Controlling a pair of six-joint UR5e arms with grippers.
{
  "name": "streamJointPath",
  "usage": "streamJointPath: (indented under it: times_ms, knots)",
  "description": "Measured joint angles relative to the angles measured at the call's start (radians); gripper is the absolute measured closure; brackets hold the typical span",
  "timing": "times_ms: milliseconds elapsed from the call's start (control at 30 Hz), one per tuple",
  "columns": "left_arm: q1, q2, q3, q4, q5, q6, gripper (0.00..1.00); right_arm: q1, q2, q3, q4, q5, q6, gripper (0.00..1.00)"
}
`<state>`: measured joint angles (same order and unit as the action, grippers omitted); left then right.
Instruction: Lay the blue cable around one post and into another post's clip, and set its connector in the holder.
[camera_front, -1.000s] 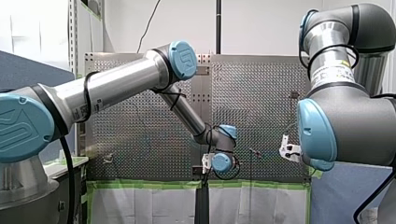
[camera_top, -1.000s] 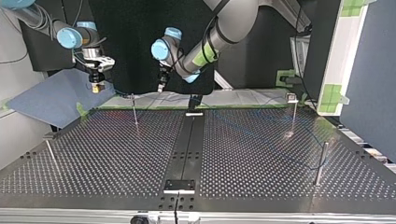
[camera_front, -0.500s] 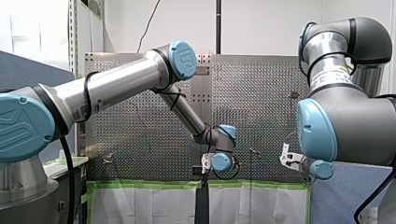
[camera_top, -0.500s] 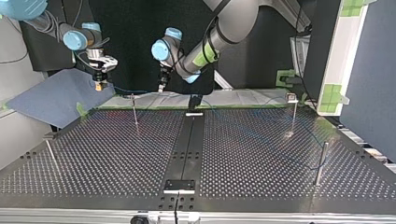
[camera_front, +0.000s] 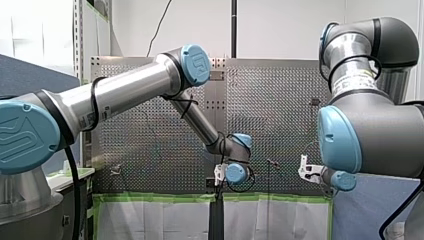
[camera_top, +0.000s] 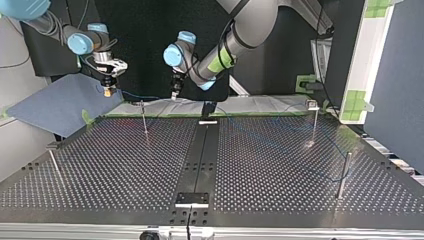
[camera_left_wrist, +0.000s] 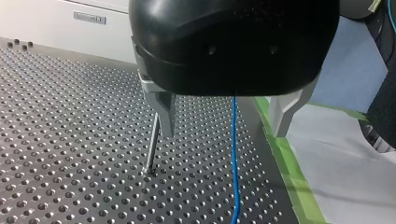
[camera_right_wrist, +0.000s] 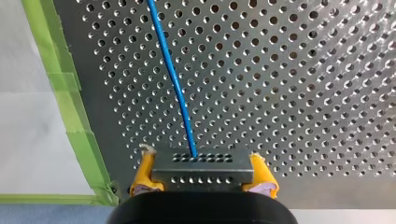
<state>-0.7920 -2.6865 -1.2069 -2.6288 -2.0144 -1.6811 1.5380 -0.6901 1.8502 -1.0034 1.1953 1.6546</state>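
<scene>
Our right gripper (camera_right_wrist: 201, 161) is clamped tight, its yellow pads (camera_right_wrist: 142, 175) squeezing either end of the grey metal connector block (camera_right_wrist: 201, 173). The thin blue cable (camera_right_wrist: 175, 79) shoots straight out of the block's face and away over the perforated metal table (camera_right_wrist: 289, 70). A strip of green tape (camera_right_wrist: 70, 98) edges the table just beside that gripper.

Now our left gripper (camera_left_wrist: 224, 116): its metal fingers (camera_left_wrist: 166, 112) are spread wide and gripping nothing. The blue cable runs down through the gap between them (touching neither finger, as far as we can see). A slender metal post (camera_left_wrist: 152, 149) stands upright on the table just ahead of one finger.

In the top view, the right gripper hangs over the table's far edge at the view's left, and the left gripper sits nearer the middle. The cable stretches through the air between the two. The slender post rises just below that span, apart from it.
</scene>
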Motion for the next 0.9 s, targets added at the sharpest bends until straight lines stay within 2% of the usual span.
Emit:
streamJointPath:
  times_ms: [233, 333, 467, 700, 900]
  knots:
    - [0.001, -0.001, 0.000, 0.010, 0.000, -0.002, 0.00, -0.003, -0.054, 0.040, 0.030, 0.002, -0.056, 1.00]
    - [0.003, -0.001, 0.000, 0.012, -0.001, -0.002, 0.00, -0.004, -0.078, 0.056, 0.039, 0.002, -0.071, 1.00]
    - [0.009, -0.001, 0.000, 0.015, -0.003, -0.002, 0.00, -0.006, -0.112, 0.069, 0.044, 0.000, -0.071, 1.00]
    - [0.015, -0.002, 0.000, 0.032, -0.004, -0.002, 0.00, -0.006, -0.171, 0.073, 0.039, -0.005, -0.052, 1.00]
    - [0.020, -0.002, 0.000, 0.065, 0.002, -0.003, 0.00, -0.002, -0.181, 0.073, 0.034, -0.009, -0.045, 1.00]
